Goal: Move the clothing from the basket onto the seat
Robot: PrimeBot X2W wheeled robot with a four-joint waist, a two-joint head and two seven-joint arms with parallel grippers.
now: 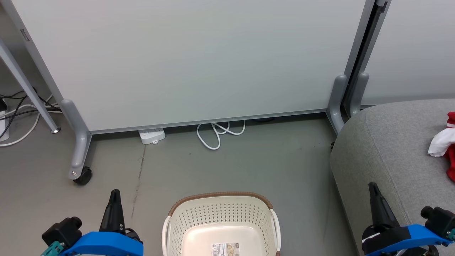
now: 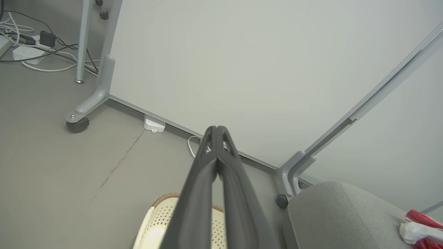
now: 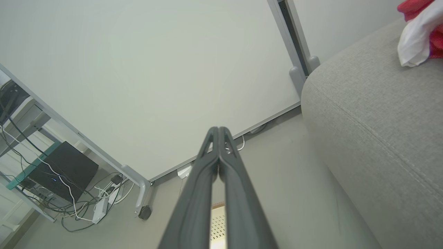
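Observation:
The cream basket (image 1: 220, 213) stands on the floor at the bottom centre of the head view; the part of its inside that shows holds only a label sticker. It also peeks out behind my fingers as basket (image 2: 155, 218) and basket (image 3: 217, 224). Red and white clothing (image 1: 444, 144) lies on the grey seat (image 1: 387, 149) at the right, seen again as clothing (image 2: 420, 230) on seat (image 2: 339, 218) and clothing (image 3: 420, 31) on seat (image 3: 373, 114). My left gripper (image 1: 115, 193) is shut and holds nothing, left of the basket. My right gripper (image 1: 372, 186), also shut on nothing, is in front of the seat's near edge.
A pale partition panel (image 1: 199, 60) on castor feet (image 1: 82, 176) stands behind the basket. A white power strip (image 1: 152, 136) and white cable (image 1: 217, 133) lie at its base. More cables (image 1: 17, 113) and a table leg (image 1: 28, 89) sit at the far left.

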